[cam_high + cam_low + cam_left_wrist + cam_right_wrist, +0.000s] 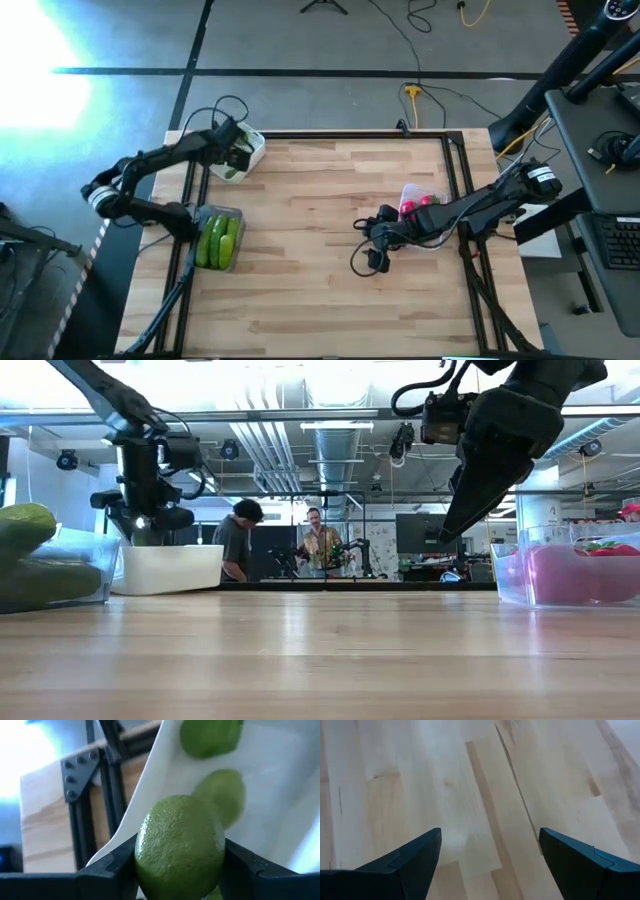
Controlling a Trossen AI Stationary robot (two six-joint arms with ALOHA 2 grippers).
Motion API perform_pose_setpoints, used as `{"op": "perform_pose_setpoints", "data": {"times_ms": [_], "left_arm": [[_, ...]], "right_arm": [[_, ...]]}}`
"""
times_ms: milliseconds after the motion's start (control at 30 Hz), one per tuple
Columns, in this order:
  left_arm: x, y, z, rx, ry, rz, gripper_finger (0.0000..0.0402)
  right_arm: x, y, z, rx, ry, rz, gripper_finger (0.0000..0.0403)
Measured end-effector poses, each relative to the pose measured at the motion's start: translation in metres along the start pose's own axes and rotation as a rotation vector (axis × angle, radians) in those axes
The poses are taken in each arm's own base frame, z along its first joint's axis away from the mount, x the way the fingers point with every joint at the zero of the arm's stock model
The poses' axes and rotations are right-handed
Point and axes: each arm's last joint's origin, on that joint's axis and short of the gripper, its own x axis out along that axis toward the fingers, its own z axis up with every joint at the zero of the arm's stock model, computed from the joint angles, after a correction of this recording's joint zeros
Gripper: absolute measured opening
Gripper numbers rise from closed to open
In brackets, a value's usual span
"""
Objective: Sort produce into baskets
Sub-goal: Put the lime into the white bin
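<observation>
My left gripper (238,152) is over the white tray (252,148) at the table's far left, shut on a green lime (180,845). At least three more limes (210,737) lie in the tray below it. A clear tub (219,240) at the near left holds green cucumbers (214,243). A clear tub (420,205) at the right holds red tomatoes (421,203). My right gripper (372,245) is open and empty above the bare table, near the tomato tub. My left gripper pinches the lime's two opposite sides (142,855) between its two fingers (107,870). The fingers point down at the tray. The lime is lifted clear, above the limes in the tray.
A black frame (455,180) runs along the table's edges. The wooden table top (320,230) between the tubs is bare. People stand far off in the room behind the table (315,545).
</observation>
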Motion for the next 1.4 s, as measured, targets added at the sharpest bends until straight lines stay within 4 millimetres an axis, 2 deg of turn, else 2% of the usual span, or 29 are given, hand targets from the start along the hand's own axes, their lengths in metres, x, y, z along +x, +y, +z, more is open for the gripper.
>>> {"op": "perform_pose_setpoints", "data": {"times_ms": [200, 367, 567, 767, 1067, 1400], "left_arm": [[0.005, -0.01, 0.018, 0.176, 0.29, 0.088, 0.019], [0.025, -0.02, 0.022, 0.351, 0.524, 0.217, 0.019], [0.049, -0.028, 0.016, 0.446, 0.608, 0.332, 0.019], [0.046, -0.029, 0.006, 0.455, 0.713, 0.351, 0.022], [0.033, -0.027, 0.009, 0.399, 0.691, 0.262, 0.0285], [0.015, -0.026, 0.029, 0.284, 0.416, 0.158, 0.029]], "right_arm": [[0.0, 0.0, 0.0, -0.001, -0.001, 0.0, 0.0327], [-0.001, 0.004, -0.002, 0.011, 0.001, 0.008, 0.0327], [-0.004, 0.015, -0.008, -0.019, 0.006, 0.034, 0.0327], [-0.006, 0.022, -0.013, -0.048, 0.015, 0.048, 0.0327], [-0.006, 0.022, -0.013, -0.055, 0.017, 0.047, 0.0327], [-0.007, 0.024, -0.015, -0.062, 0.019, 0.051, 0.0327]]}}
